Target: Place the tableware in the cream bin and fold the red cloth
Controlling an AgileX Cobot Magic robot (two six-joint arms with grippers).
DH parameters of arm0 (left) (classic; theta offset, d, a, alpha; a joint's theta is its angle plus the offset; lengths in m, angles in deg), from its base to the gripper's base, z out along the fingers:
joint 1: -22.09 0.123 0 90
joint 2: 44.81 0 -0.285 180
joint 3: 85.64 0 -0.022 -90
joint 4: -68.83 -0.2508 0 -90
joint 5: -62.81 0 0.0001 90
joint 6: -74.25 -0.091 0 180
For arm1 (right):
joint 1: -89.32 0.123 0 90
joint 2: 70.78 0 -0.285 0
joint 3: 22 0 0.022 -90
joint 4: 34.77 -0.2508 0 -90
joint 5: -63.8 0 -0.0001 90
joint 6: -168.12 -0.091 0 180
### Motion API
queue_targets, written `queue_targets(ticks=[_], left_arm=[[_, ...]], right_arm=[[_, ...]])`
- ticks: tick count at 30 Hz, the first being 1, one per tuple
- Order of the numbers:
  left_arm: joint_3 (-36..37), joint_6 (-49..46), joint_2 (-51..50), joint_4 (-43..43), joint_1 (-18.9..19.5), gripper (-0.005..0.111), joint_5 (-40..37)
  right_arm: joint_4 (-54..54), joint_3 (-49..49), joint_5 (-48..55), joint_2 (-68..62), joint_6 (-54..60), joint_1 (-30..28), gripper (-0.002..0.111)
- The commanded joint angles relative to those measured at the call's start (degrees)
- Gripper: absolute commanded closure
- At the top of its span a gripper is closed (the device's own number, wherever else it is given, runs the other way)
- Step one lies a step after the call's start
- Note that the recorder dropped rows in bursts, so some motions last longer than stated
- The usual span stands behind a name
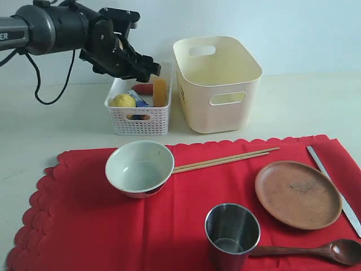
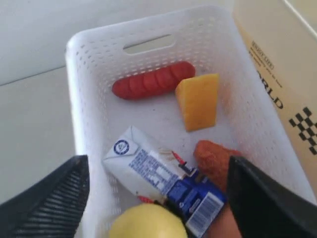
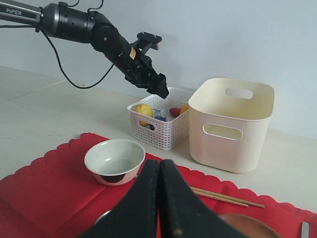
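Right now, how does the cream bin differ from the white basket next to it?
The cream bin is taller with smooth walls; the white basket is lower and perforated. The bin looks empty; the basket holds a lemon and other food. Both have handle cutouts.

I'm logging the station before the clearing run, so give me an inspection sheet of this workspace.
Surface: pale table, red cloth spread flat across the front.
Job's things: bowl, chopsticks, brown plate, steel cup, knife and spoon lie on the cloth; cream bin stands behind it, nothing seen inside.
Clutter: white basket beside the bin holds lemon, sausage, cheese, carton.
Grippers: left gripper above the basket, open, empty; right gripper shut, empty, above the cloth.
Cables: black cable hangs from the left arm.
Surroundings: plain pale wall.
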Motion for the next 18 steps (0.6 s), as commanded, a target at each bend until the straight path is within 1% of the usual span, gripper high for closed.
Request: queue_targets(ticks=[1, 7, 11, 14, 18], left_arm=[[-0.4, -0.2, 3.2, -0.2, 0.1, 0.033, -7.8], [-0.4, -3.2, 6.3, 0.2, 0.1, 0.033, -18.4], [-0.4, -4.1, 7.8, 0.5, -0.1, 0.038, -24.7], [-0.4, -4.3, 9.0, 0.5, -0.4, 0.044, -28.5], [-0.4, -4.4, 10.4, 0.5, -1.2, 0.045, -32.1]], right_arm=[[-0.2, -0.3, -0.9, 0.3, 0.2, -0.1, 0.108], [-0.2, -0.3, -0.9, 0.3, 0.2, -0.1, 0.108], [-0.2, -0.3, -0.9, 0.3, 0.2, -0.1, 0.108], [-0.2, -0.3, -0.9, 0.3, 0.2, -0.1, 0.108], [-0.2, -0.3, -0.9, 0.3, 0.2, -0.1, 0.108]])
